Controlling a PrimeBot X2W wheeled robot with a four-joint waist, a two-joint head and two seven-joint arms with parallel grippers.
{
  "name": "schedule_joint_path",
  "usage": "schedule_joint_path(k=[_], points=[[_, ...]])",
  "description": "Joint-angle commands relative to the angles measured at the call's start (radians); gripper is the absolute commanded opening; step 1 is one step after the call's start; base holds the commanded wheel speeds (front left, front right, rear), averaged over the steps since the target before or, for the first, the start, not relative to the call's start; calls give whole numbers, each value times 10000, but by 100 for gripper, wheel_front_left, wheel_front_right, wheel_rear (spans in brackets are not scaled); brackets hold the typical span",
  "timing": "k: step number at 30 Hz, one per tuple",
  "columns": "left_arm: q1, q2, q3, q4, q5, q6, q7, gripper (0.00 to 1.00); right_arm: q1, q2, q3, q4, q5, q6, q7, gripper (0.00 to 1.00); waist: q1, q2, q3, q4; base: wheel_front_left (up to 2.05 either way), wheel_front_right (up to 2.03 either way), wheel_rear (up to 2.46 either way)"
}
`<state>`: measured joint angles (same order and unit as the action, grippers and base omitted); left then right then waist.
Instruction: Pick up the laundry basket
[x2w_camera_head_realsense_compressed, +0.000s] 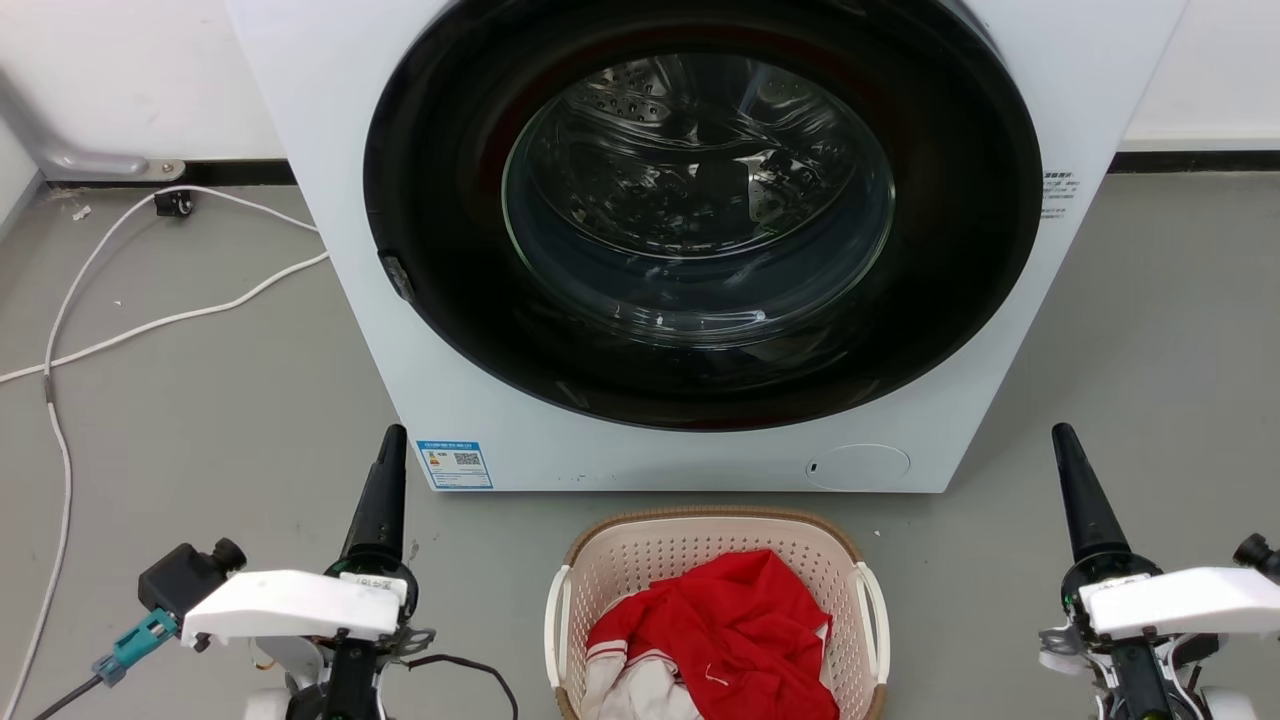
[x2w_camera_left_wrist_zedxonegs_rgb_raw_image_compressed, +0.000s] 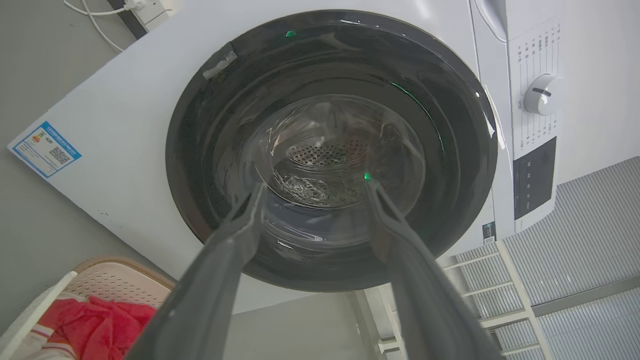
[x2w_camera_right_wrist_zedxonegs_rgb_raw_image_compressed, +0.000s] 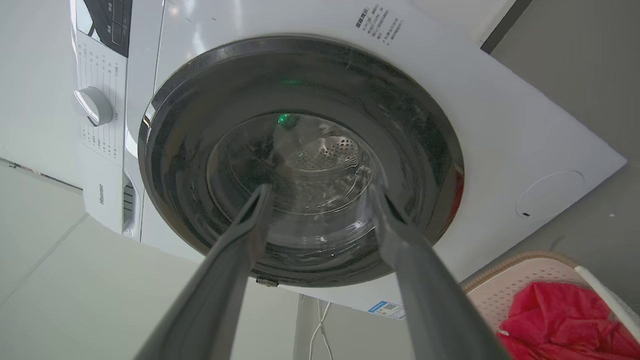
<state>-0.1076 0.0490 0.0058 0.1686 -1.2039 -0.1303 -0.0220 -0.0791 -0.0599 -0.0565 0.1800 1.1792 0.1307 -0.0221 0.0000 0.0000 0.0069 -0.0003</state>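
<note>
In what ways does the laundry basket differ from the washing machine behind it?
The laundry basket is narrower and lower than the washing machine. The basket is cream-pink with a brown rim; the machine is white with a dark round door. The basket is open on top and holds a red cloth; the machine's door is shut. Both stand on the grey floor.

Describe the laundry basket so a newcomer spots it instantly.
Find the white front-loading washing machine with its big dark round door. On the grey floor right before it sits the laundry basket: cream-pink perforated plastic, brown woven-look rim, white side handles, red garment heaped inside.
</note>
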Motion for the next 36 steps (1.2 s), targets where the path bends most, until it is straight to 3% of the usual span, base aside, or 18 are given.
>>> schedule_joint_path(k=[1,15,36], points=[[-221,27,-61,-183,548,-6,-116,100,-113,-81,26,-217,-654,3,-125,100,0,0,-5,1,0,0,0],[-387,110,-635,-51,3819,10,-608,100,-37,-62,101,-270,-4184,2,-574,100,0,0,-30,5,0,0,0],[-594,427,-1526,316,6991,425,-1194,100,18,29,192,-319,-7429,1,-602,100,0,0,-39,-28,0,0,0]])
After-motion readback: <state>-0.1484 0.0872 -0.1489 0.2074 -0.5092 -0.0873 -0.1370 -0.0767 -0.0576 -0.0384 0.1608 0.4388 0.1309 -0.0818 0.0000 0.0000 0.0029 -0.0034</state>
